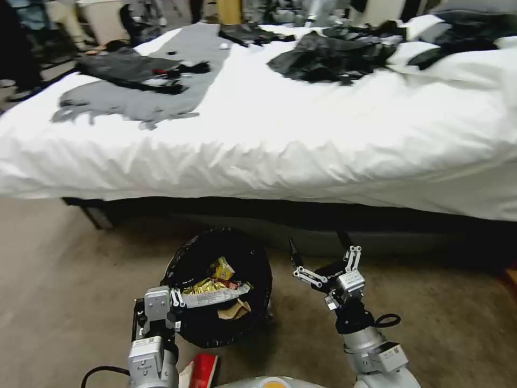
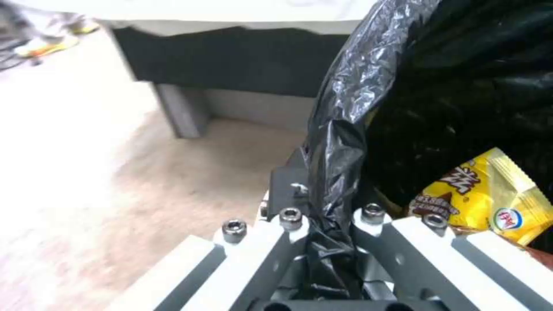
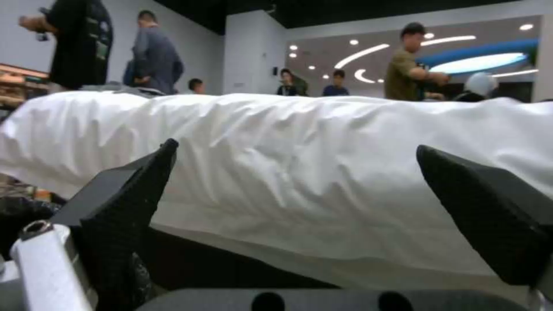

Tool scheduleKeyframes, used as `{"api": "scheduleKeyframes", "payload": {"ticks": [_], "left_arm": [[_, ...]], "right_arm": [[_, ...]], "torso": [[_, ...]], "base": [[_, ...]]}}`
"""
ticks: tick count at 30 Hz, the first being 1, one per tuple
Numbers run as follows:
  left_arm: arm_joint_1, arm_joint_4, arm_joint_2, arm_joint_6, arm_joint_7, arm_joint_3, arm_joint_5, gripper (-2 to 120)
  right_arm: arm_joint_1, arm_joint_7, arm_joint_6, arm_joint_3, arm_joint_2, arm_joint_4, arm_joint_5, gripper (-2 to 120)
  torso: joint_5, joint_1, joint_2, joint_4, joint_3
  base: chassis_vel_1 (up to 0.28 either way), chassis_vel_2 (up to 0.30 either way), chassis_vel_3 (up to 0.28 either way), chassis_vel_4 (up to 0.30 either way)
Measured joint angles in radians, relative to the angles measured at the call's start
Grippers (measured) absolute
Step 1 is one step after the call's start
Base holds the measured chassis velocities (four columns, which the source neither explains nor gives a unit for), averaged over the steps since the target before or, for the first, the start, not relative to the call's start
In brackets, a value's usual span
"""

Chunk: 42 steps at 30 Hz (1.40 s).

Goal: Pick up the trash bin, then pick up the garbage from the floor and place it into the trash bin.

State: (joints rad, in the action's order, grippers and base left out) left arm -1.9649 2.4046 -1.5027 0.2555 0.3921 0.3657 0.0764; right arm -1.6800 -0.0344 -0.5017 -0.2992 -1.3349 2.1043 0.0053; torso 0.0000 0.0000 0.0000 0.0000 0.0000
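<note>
Bed (image 1: 301,134), one, the largest item: white sheet across the upper head view, its long side running left to right, dark frame beneath. Several black and grey garments (image 1: 134,70) lie scattered on top.

Floor (image 1: 64,280): beige carpet in front of the bed.

Trash bin (image 1: 218,285), one: round, black bag (image 2: 340,142) folded over the rim, mouth facing up and upright as far as can be told. It sits in front of the bed, left of centre, between the two arms. Whether it rests on the carpet or is lifted cannot be told.

Garbage (image 1: 215,293) inside the bin: at least three pieces visible. One yellow wrapper (image 2: 490,194), one long white wrapper lying roughly left to right across the opening, one brown paper scrap below it. Exact count uncertain, since the pieces overlap.

Grippers, two. Left gripper (image 1: 175,302) at the bin's near-left rim; in the left wrist view its jaws are pressed together, pinching the bagged rim. Right gripper (image 1: 323,264) hangs to the right of the bin, apart from it, pointing toward the bed, fingers (image 3: 127,203) spread wide with nothing between them.

One red and white object (image 1: 202,371) lies at the near edge by the left arm; identity unclear.
</note>
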Motion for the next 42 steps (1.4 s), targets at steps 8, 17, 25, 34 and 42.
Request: {"api": "scheduleKeyframes", "payload": {"ticks": [8,17,25,34,42], "left_arm": [[0.005,-0.004,0.000,0.000,-0.001,0.001,-0.002,0],[0.008,-0.008,0.000,0.001,-0.001,0.003,-0.007,0],[0.016,-0.020,-0.002,-0.021,-0.002,0.004,-0.009,0],[0.016,-0.024,-0.004,-0.021,0.000,-0.002,-0.006,0],[0.016,-0.024,-0.003,-0.021,0.001,-0.002,-0.005,0]], "right_arm": [[0.015,0.000,0.004,0.000,0.003,-0.006,0.000,100],[0.019,-0.003,0.007,0.000,0.002,-0.010,-0.001,100],[0.011,-0.004,0.006,-0.005,0.001,-0.012,-0.005,100],[-0.020,0.017,0.038,-0.019,0.009,0.007,-0.012,100],[-0.042,0.067,0.110,-0.038,0.018,0.021,-0.025,100]], "torso": [[0.0000,0.000,0.000,0.0000,0.000],[0.0000,0.000,0.000,0.0001,0.000],[0.0001,0.000,0.000,0.0003,0.000],[0.0000,0.000,0.000,-0.0003,0.000],[0.0000,0.000,0.000,-0.0001,0.000]], "base": [[0.132,0.134,0.123,0.124],[0.119,0.118,0.116,0.124],[0.126,0.124,0.110,0.117],[0.011,0.018,0.018,0.020],[0.000,0.000,0.000,0.000]]}}
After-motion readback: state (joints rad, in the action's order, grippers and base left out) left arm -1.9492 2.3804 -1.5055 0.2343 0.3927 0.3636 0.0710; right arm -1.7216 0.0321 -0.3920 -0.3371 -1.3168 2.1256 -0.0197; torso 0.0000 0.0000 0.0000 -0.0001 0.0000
